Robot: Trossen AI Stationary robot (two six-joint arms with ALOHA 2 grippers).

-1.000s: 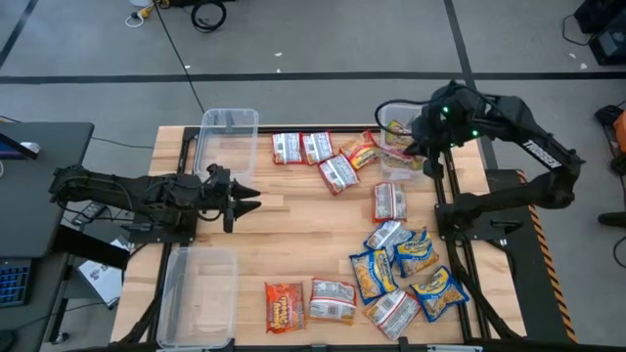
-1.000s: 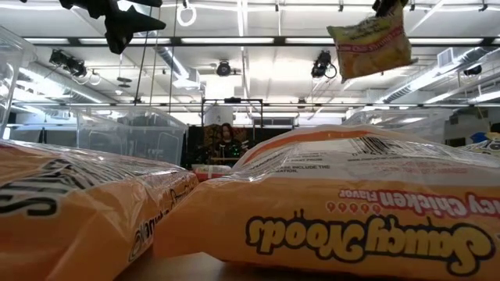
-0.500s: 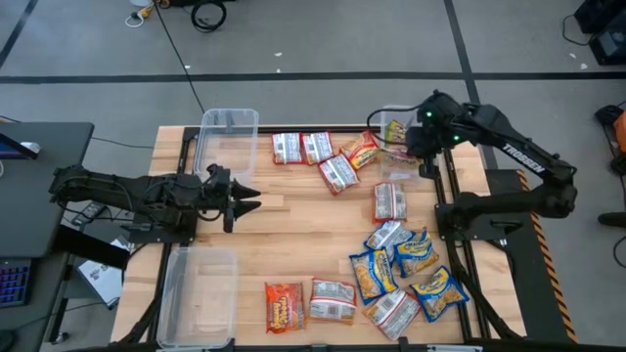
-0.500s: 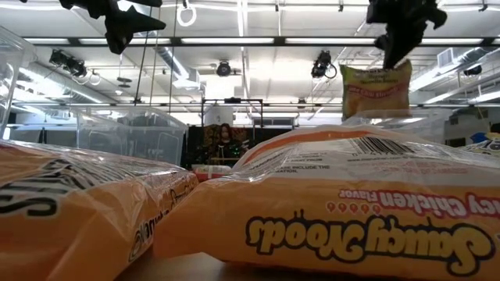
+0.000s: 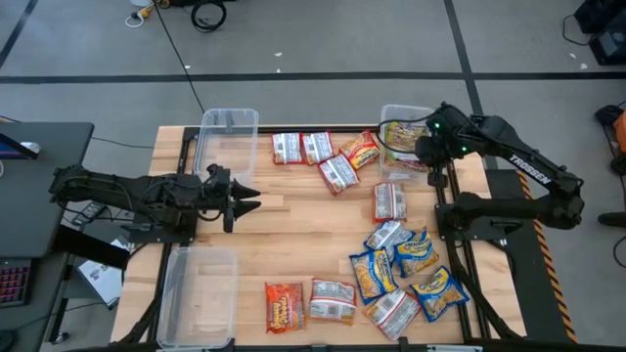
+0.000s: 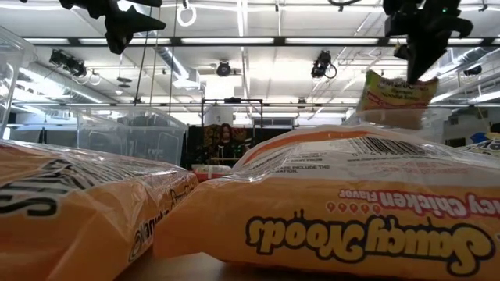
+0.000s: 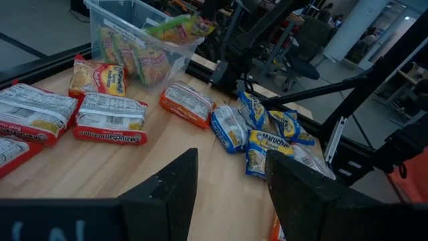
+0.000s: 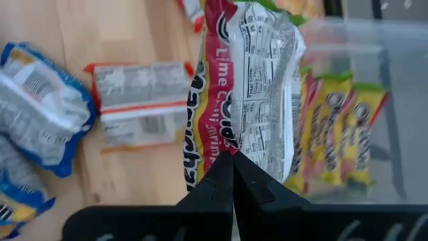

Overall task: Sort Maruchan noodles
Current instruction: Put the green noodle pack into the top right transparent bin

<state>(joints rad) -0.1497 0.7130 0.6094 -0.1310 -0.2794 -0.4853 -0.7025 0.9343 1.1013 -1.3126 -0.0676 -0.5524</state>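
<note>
Green-yellow packet point(image 8: 251, 80) pinched in right gripper point(image 8: 232, 161) over bin point(image 5: 389, 117) at table edge; left gripper point(image 5: 245, 202) parted, empty.

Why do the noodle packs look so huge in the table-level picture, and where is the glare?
Low view: two orange packets lie right at the lens, so they fill the frame, and bright ceiling lights wash out the top. Right wrist view: the held packet is close and soft; the bin behind is blurred.
</note>
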